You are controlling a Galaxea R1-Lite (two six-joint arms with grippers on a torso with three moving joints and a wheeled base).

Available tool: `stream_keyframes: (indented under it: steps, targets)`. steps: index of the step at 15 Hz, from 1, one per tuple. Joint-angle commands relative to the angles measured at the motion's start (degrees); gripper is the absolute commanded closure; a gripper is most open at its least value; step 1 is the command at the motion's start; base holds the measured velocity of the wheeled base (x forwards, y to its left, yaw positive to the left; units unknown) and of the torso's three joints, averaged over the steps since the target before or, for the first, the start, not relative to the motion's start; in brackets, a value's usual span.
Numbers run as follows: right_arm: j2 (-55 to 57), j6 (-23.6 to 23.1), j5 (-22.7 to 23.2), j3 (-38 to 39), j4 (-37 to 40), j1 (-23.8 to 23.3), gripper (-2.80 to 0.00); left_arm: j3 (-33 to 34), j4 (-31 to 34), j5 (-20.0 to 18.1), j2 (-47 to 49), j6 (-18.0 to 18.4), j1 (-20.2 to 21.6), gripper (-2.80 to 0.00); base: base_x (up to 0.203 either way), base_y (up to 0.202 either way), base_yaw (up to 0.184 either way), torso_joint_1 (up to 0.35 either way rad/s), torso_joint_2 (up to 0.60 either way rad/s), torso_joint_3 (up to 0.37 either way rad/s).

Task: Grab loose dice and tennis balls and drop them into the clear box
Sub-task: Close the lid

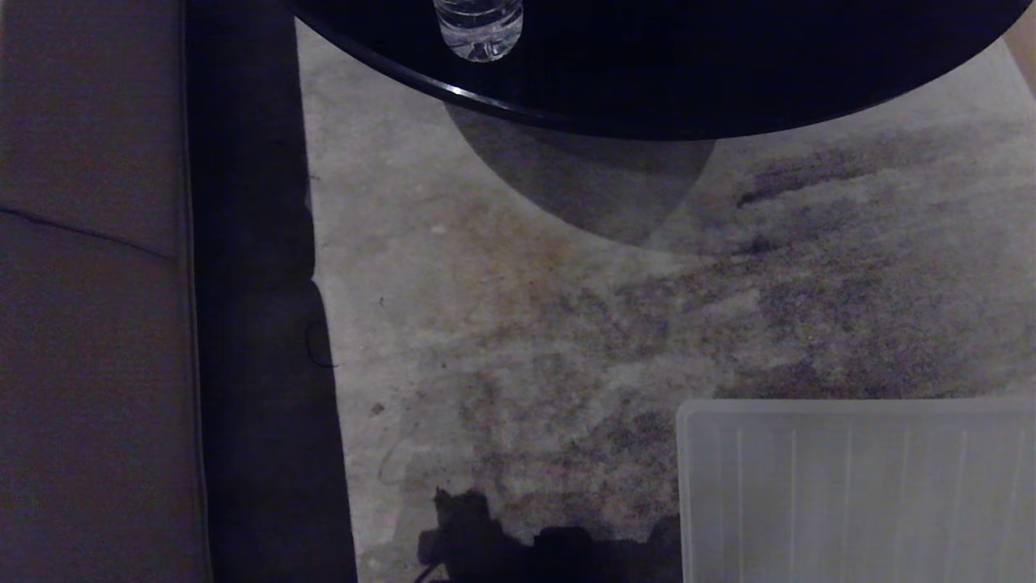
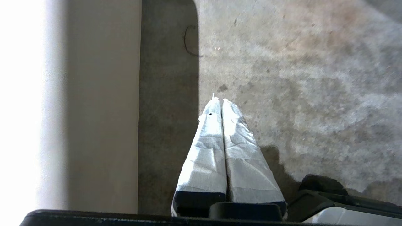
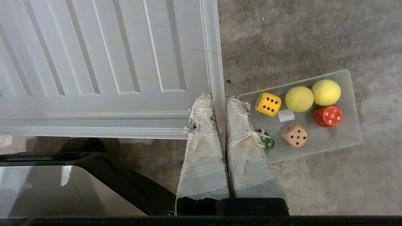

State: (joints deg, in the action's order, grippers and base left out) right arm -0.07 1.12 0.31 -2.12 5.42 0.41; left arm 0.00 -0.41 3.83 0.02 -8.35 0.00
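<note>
In the right wrist view the clear box lies on the carpet beside a ribbed lid. Inside it are two tennis balls, a yellow die, a red die, a tan die and a dark green die half hidden behind one finger. My right gripper hangs shut and empty above the gap between lid and box. My left gripper is shut and empty over bare carpet. No loose dice or balls show on the carpet.
The flat ribbed translucent lid lies on the carpet at the lower right of the head view. A black round table with a water bottle overhangs the far side. A sofa runs along the left.
</note>
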Motion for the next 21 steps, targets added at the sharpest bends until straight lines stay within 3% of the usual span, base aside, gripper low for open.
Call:
stream_keyframes:
  steps: [1,10,21]
  targets:
    - [0.07,0.02,0.05,0.01,0.02,0.02,0.0,0.0,-0.02,0.04,-0.02,-0.09,0.0,0.0,0.0,0.0,0.0,0.006,0.0,0.189]
    - [0.07,-0.07,0.05,0.01,0.02,0.02,0.0,0.0,-0.02,0.04,-0.02,-0.09,0.0,0.0,0.0,0.0,0.0,0.003,0.0,0.194]
    - [0.07,0.02,0.13,0.01,0.02,0.02,0.0,0.0,-0.02,0.04,-0.02,0.0,0.0,0.0,0.0,0.0,0.0,0.0,0.0,0.016]
